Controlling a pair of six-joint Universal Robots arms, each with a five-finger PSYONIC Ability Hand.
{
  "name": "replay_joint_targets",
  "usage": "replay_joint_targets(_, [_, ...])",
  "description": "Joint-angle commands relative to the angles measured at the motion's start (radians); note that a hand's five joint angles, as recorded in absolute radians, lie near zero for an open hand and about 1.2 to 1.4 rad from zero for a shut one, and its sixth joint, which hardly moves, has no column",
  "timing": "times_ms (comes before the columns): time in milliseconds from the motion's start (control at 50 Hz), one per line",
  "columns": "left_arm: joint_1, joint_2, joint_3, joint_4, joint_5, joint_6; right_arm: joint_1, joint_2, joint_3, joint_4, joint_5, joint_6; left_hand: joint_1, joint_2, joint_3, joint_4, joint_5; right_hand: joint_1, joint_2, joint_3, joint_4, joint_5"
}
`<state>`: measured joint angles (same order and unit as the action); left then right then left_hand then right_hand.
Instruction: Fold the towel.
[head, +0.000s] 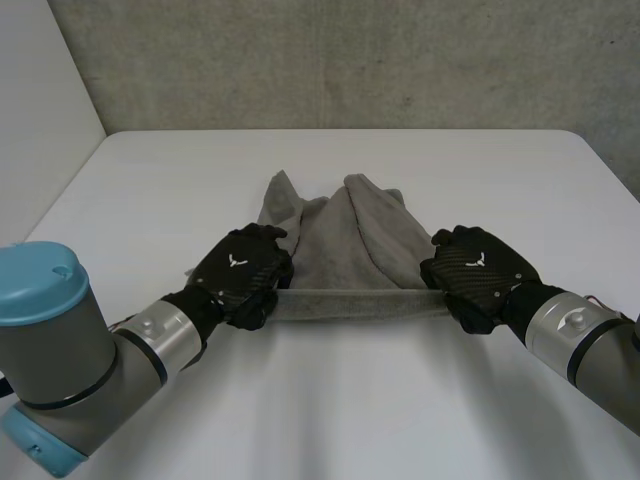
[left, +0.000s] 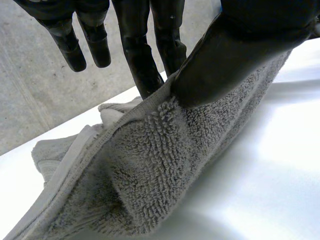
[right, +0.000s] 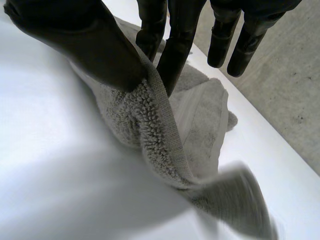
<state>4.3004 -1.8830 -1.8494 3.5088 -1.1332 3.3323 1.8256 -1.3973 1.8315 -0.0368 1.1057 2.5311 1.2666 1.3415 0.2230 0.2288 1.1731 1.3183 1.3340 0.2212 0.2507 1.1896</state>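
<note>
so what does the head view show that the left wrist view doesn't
Head view: the right hand and left hand holding the towel by its near edge, stretched taut between them, the rest bunched on the white table. Left wrist view: the thumb pinching that edge against the fingers, two others straight and free. Both: the left hand gripping the grey towel.

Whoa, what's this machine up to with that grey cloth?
It's a two-armed robot working on folding a grey towel on a white table. Its left hand and right hand each pinch one end of the towel's near edge between thumb and fingers, so that edge runs straight between them. The rest of the towel lies bunched and creased on the table beyond the hands. No tidy fold has been made yet.
</note>
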Motion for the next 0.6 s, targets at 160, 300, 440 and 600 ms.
replay_joint_targets(160, [0.005,0.005,-0.007,-0.045,0.006,-0.002,-0.022,0.006,0.015,0.006,-0.003,0.024,-0.351,-0.426,-0.048,-0.054,-0.432,0.078,0.062,-0.047,-0.076,0.032])
replay_joint_targets(300, [0.016,-0.022,-0.016,-0.045,0.003,-0.002,-0.014,0.004,0.014,0.009,0.000,0.129,-0.513,-0.588,-0.048,-0.054,-0.594,0.078,0.062,-0.047,-0.076,0.032])
replay_joint_targets(440, [0.015,-0.084,0.009,-0.045,0.001,0.001,-0.012,0.001,0.011,0.008,-0.001,0.155,-0.566,-0.641,-0.048,-0.054,-0.647,0.078,0.062,-0.047,-0.076,0.032])
replay_joint_targets(600, [0.074,-0.117,0.027,-0.034,-0.017,0.073,-0.014,0.003,0.015,0.009,0.002,0.149,-0.572,-0.646,-0.048,-0.054,-0.653,0.078,0.062,-0.047,-0.076,0.032])
